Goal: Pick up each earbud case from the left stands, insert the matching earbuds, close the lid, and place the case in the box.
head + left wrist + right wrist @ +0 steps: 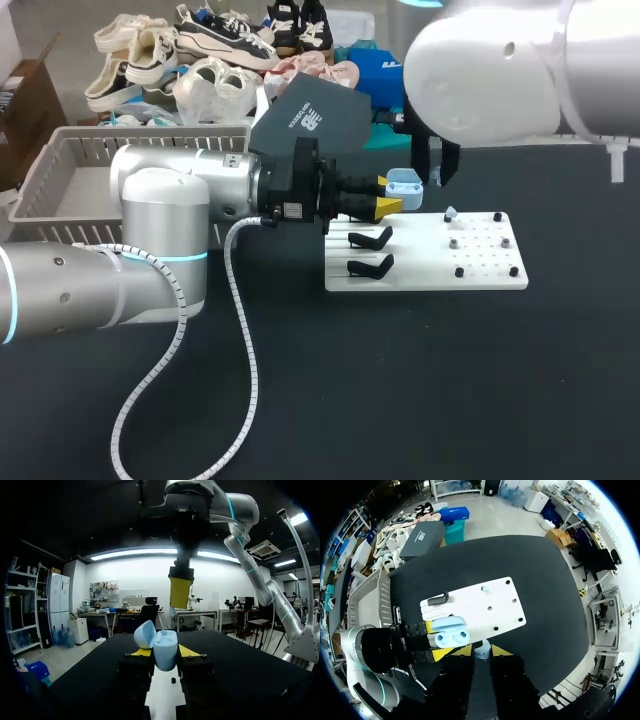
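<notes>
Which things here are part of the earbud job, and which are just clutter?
Job: open earbud case in left gripper; earbud in right gripper; white stand board.
Lying about: shoes; dark shoebox; grey basket.

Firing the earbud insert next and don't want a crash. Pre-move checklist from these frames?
1. Earbud case clamped in the left tool: ok, a yellow tip on each side.
2. Lid open: ok.
3. Earbud held in the right tool: ok, a small pale piece sits between the tips.
4. Right tool lined up over the case opening: not ok, the case sits ahead of its tips.
5. Case sockets free: cannot tell.
</notes>
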Controlling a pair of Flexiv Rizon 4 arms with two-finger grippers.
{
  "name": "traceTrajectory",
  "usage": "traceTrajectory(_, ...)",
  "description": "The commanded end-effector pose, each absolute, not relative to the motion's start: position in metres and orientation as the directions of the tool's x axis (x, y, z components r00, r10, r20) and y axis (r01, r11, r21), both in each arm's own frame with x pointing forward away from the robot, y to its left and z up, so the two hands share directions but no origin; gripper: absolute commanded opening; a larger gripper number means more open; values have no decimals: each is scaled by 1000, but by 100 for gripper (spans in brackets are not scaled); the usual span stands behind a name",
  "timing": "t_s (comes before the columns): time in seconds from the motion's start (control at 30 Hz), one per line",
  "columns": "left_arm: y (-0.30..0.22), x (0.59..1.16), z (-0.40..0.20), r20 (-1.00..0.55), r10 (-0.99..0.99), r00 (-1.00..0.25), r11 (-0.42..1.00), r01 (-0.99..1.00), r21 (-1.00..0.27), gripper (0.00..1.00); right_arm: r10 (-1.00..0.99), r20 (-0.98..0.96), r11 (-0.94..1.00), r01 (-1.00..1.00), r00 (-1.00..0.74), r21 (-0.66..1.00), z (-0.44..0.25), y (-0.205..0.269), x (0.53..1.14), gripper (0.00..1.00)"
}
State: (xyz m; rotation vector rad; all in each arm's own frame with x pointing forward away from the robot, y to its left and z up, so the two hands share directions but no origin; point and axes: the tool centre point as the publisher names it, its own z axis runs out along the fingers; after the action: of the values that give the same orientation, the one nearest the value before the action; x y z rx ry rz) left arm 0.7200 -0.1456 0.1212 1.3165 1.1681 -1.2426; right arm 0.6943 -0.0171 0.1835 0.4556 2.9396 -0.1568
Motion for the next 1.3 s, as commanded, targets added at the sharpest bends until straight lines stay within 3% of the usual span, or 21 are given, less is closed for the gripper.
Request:
traceTrajectory(0.03, -146, 721, 121, -999, 33, 28, -97, 995, 25, 0, 307, -196, 940, 329, -931, -93, 184, -13, 694, 0)
traceTrajectory(0.67, -146, 721, 121, -999, 33, 28, -97, 995, 25, 0, 359, -214, 919, 383, -909, -87, 186, -6, 695, 0)
traceTrajectory(0.8, -146, 721, 121, -999, 33, 28, -97, 995, 25, 0, 451, -210, 881, 470, -867, -49, 190, 0, 696, 0)
traceTrajectory(1.3, -146, 721, 121, -999, 33, 28, -97, 995, 25, 0, 493, -233, 868, 493, -838, 64, 176, 8, 699, 0)
